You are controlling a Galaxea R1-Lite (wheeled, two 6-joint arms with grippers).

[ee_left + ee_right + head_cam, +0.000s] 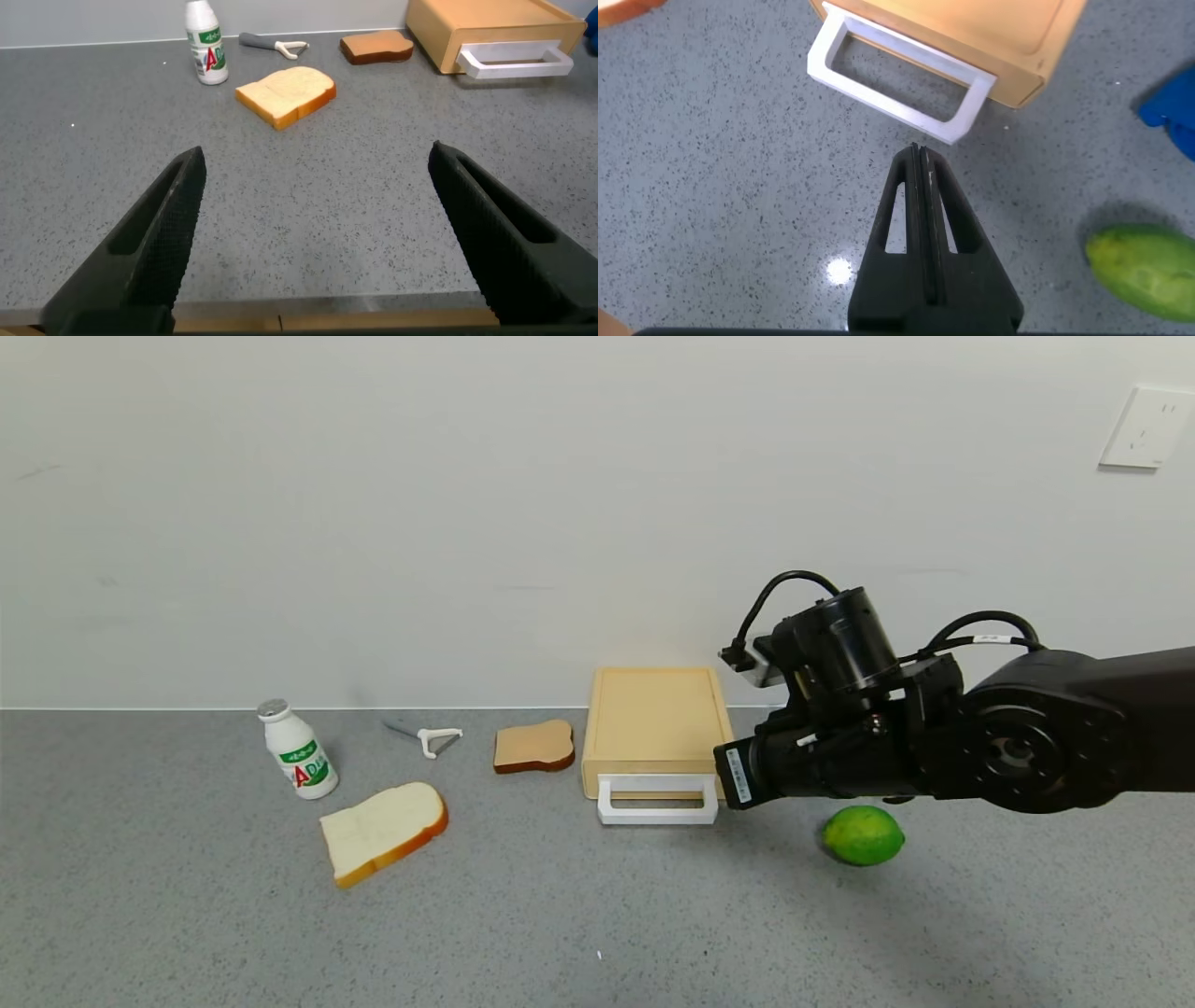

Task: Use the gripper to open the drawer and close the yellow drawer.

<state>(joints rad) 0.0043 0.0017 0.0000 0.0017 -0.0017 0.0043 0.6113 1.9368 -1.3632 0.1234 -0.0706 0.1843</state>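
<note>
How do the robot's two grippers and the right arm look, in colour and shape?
The right gripper has tapered black fingers with triangular cut-outs. Its arm is black and dark grey, with looping black cables and small white labels. The left gripper has two long black wedge-shaped fingers.

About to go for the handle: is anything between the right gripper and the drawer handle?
Nothing visible. The right gripper, fingers shut, sits just off the near right corner of the handle with only bare table between them. The lime lies off to the side, clear of that line.

Lime beside drawer's handle
</note>
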